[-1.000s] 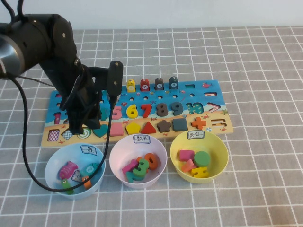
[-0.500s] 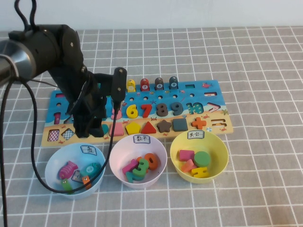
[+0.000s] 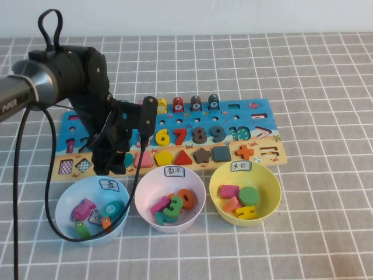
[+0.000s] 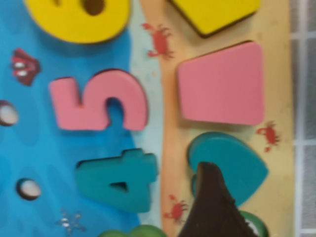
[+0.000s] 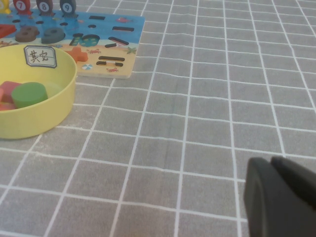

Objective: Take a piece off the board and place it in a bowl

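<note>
Left gripper [image 3: 111, 163] fingers spread, low over teal heart piece [image 4: 237, 163], which sits in its slot on the board's [image 3: 256, 131] tan strip. Risk: one finger [image 4: 212, 207] lands on top, so closing misses it. Right gripper [image 5: 279, 195] held above the table, fingers clenched. Yellow bowl [image 3: 271, 198] well apart.

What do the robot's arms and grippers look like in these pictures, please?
The left arm is glossy black with a silver-grey tube link bearing small white lettering, and a black cable loops from it. The left gripper, down over the board, is black with dark, tapered jaws. Of the right gripper, out over the bare mat, only matte black rounded jaws show.
</note>
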Robot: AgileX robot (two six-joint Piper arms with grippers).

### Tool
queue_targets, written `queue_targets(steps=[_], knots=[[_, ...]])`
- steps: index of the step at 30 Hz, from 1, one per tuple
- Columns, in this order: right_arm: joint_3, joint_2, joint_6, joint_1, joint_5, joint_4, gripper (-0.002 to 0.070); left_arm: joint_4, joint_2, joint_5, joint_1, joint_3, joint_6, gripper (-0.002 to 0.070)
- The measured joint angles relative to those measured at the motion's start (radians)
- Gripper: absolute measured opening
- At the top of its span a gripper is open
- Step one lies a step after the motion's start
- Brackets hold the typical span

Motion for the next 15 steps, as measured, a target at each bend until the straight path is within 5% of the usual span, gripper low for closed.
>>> queue_targets(steps=[15], knots=[[0.000,0.000,0.000,0.000,0.000,0.000,-0.0017,0.003,0.000,-0.060,0.007,0.000,0.000,0.0384]])
